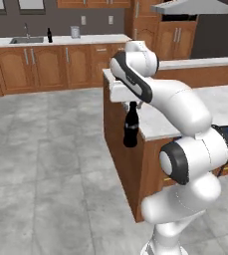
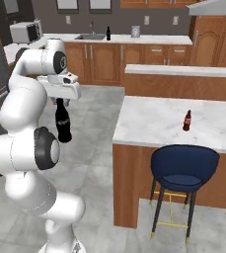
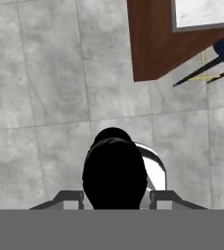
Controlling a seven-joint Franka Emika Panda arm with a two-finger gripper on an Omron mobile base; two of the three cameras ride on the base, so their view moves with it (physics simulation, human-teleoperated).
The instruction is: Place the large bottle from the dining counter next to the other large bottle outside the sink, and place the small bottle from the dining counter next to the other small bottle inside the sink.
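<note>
Currently the fingers [image 1: 132, 104] are clenched on the neck of the large bottle [image 1: 131, 127], which hangs straight down beneath them, clear of the dining counter [image 1: 155, 130] and over the bare floor [image 1: 46, 169]. In the hand view the bottle's dark body [image 3: 114, 176] sits squarely between the two tips.

Risks, as I judge them:
- Grip is high on a narrow neck, so the weight hangs below. A fast swing or a quick turn of the base could set it rocking and work it loose; a drop here lands on floor tile.
- The counter edge is just beside the bottle, on the side away from the open floor. A sweep that way would knock it.
- The sink [image 1: 26, 40] lies far ahead of the fingers, with the other large bottle [image 1: 49, 35] next to it. A crowded set-down could tip that one.
- The small bottle [image 2: 187, 120] stands on the dining counter, well off to the side, not yet handled.
</note>
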